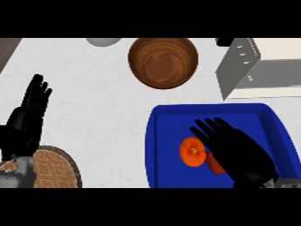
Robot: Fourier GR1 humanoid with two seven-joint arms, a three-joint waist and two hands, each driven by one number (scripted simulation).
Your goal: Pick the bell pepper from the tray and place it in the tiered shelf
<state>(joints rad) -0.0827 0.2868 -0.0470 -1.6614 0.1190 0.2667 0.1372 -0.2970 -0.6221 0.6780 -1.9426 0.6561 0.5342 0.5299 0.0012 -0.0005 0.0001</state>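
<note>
An orange bell pepper (193, 152) lies in the blue tray (172, 119) at the lower right of the head view. My right hand (240, 152) hovers over the tray just right of the pepper, fingers straight and spread, covering the pepper's right side. The tiered shelf (244, 66), white and grey, stands at the upper right, beyond the tray. My left hand (25, 119) rests open at the left, fingers pointing up, holding nothing.
A brown wooden bowl (163, 62) sits at the top centre, left of the shelf. A round woven mat (55, 170) lies at the lower left under my left forearm. A grey round object (103, 41) shows at the top edge.
</note>
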